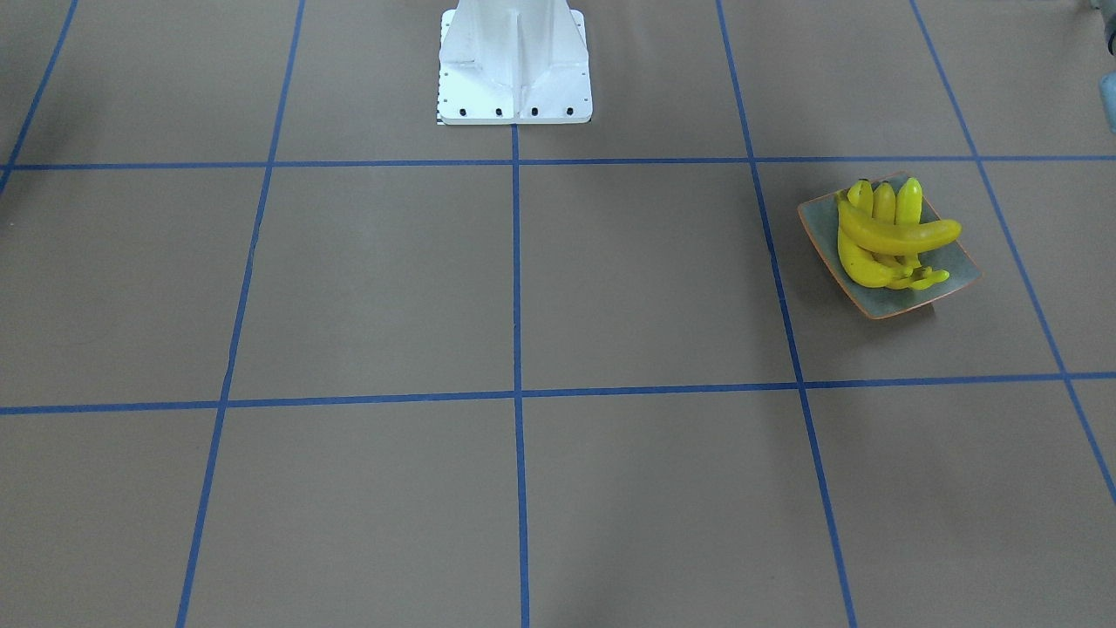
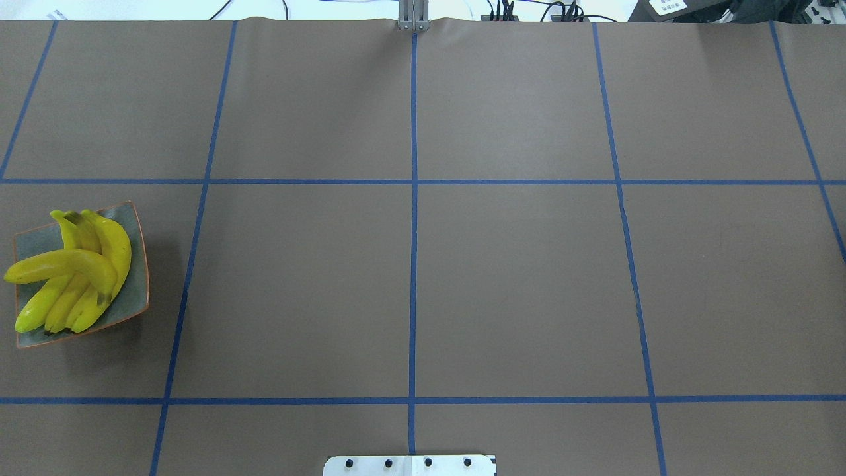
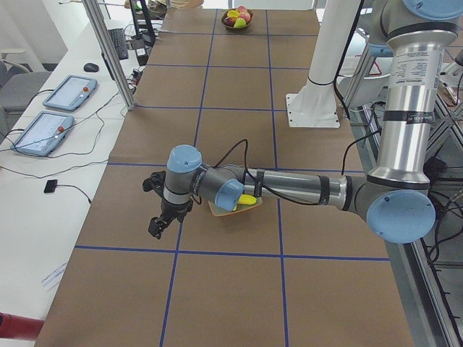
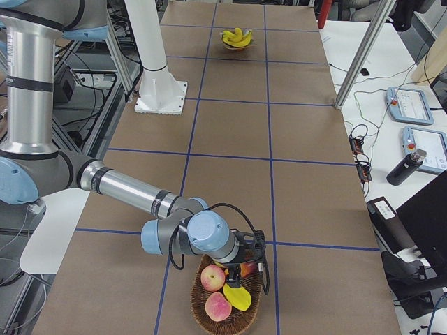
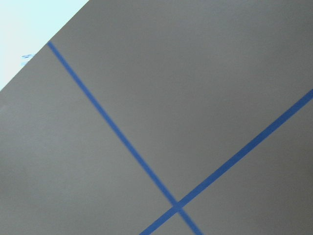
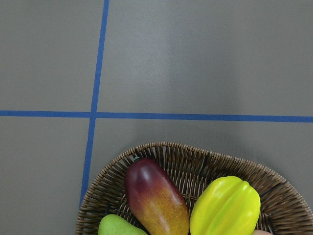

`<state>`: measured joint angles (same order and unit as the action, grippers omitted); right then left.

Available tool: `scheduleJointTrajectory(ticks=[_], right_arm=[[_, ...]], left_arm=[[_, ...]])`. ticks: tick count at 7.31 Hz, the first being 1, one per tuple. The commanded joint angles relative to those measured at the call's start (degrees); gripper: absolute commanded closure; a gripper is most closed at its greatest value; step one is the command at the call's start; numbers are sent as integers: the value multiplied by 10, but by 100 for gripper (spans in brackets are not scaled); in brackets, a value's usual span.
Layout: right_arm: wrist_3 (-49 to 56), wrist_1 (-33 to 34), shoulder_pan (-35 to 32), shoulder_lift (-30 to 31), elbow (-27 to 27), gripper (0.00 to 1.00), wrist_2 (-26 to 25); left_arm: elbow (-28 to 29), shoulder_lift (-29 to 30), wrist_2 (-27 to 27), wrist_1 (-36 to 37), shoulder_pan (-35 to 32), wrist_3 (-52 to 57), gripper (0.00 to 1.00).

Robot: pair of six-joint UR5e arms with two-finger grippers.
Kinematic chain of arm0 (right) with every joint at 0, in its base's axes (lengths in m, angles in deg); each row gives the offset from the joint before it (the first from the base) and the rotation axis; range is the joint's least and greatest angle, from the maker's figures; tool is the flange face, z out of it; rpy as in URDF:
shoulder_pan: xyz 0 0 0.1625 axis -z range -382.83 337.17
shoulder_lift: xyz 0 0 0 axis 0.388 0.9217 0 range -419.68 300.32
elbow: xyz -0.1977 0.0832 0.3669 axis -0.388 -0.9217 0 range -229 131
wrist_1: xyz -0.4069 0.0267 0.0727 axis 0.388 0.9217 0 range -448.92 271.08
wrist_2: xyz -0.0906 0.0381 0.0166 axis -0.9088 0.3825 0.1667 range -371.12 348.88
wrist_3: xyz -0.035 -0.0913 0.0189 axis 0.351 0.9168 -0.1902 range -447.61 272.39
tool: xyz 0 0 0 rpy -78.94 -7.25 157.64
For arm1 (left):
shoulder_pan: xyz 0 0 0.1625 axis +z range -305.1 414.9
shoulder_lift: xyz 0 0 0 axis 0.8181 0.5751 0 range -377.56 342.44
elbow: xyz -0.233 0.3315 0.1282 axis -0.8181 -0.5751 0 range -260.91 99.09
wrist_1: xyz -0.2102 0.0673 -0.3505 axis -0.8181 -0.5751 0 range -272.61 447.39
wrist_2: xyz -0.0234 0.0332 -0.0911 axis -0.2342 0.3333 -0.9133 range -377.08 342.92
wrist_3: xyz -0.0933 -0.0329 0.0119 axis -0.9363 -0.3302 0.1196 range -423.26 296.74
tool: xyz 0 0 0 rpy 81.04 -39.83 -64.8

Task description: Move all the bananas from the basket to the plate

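Bananas (image 2: 73,264), all four, are on the plate (image 2: 135,291): three side by side and one lying across the top. The two cameras looking down on the counter (image 2: 423,291) show that nicely but catch neither claw, so for those it's side cameras only.

From the robot's left end, the left claw (image 3: 156,228) points down at the counter. The left arm (image 3: 289,189) covers most of the plate there, with just a sliver of yellow poking out. The plate looks close to that claw, on its robot side, but I can't tell the real gap. The left wrist cam shows only counter and blue tape (image 5: 112,132).

From the other end, the right claw (image 4: 236,278) sits right over the basket (image 4: 209,324), among two peaches (image 4: 213,278) and a starfruit (image 4: 237,296). Touching or not, can't tell. The plate of bananas is way off at the far end of the counter from that claw. The right wrist cam adds a reddish mango (image 6: 156,198) and a green pear (image 6: 120,227), which is cut off at the bottom edge.

Both claws are wide open.
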<state>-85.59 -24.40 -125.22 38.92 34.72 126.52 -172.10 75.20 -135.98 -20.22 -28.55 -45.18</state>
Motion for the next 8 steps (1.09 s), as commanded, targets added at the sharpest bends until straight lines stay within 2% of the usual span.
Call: scheduleJointTrajectory(ticks=[1, 2, 4, 5, 6, 7, 8], right_arm=[[0, 0, 0, 0, 0, 0, 0], [0, 0, 0, 0, 0, 0, 0], [-1, 1, 0, 0, 0, 0, 0], [-2, 1, 0, 1, 0, 0, -4], [-6, 9, 1, -1, 0, 0, -5], [-7, 46, 14, -9, 4, 0, -6], [-6, 84, 55, -19, 7, 0, -12]], left_arm=[[-6, -18, 5, 71, -13, -5, 0], [-5, -15, -9, 103, -12, -15, 0], [-7, -13, -117, 192, -20, -107, 0], [-7, -10, -159, 235, -42, -111, 0], [-10, 0, -171, 256, -68, -110, 0], [-8, 9, -170, 277, -69, -110, 0], [-11, 6, -165, 282, -73, -111, 0]])
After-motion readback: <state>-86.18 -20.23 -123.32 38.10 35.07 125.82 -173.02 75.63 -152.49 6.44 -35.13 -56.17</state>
